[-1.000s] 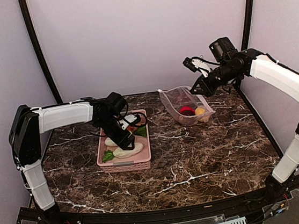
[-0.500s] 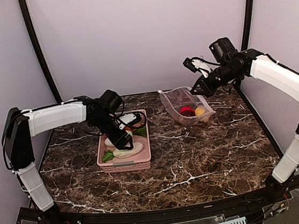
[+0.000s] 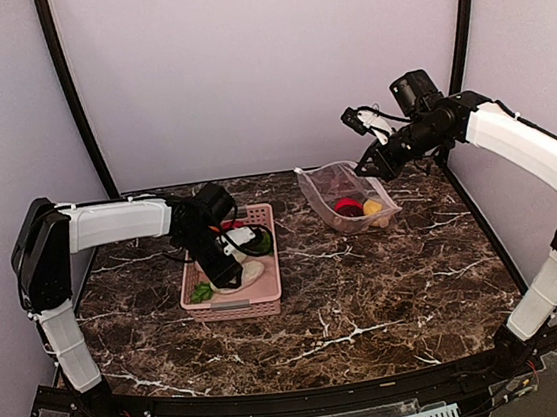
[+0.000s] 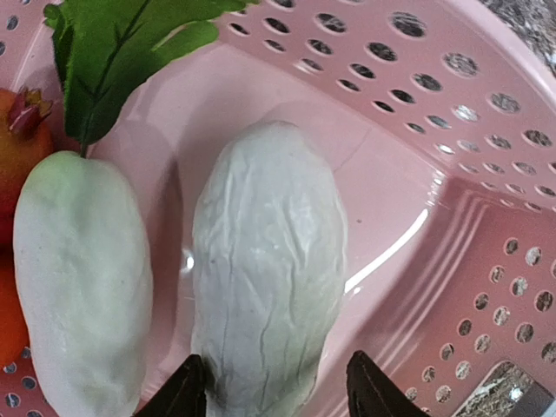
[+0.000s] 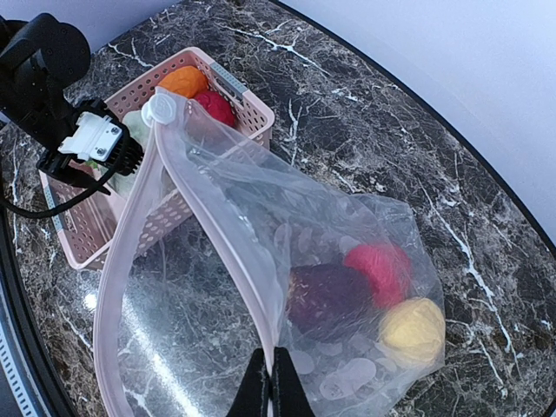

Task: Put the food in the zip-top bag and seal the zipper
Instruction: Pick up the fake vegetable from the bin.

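The zip-top bag point(image 3: 342, 193) lies at the back right with its mouth held up and open. My right gripper point(image 3: 367, 170) is shut on the bag's mouth edge point(image 5: 271, 382), on the pinkish-white zipper point(image 5: 217, 234). A red piece point(image 5: 380, 268), a dark purple piece point(image 5: 328, 297) and a yellow piece point(image 5: 411, 330) lie inside the bag. My left gripper point(image 3: 225, 267) is down in the pink basket point(image 3: 231, 304). It is open point(image 4: 278, 395), its jaws astride the near end of a wrinkled white vegetable point(image 4: 269, 287). A second white piece point(image 4: 82, 278) with green leaves point(image 4: 113, 52) lies beside it.
A red fruit point(image 4: 17, 139) and an orange piece point(image 4: 10, 313) sit at the basket's left side in the left wrist view; they also show in the right wrist view as orange point(image 5: 182, 81) and red point(image 5: 215, 107). The basket's slotted wall point(image 4: 452, 130) rises right of the gripper.
My left arm has shifted and its gripper has come down lower into the basket around the white vegetable. The right arm and the bag have not moved.
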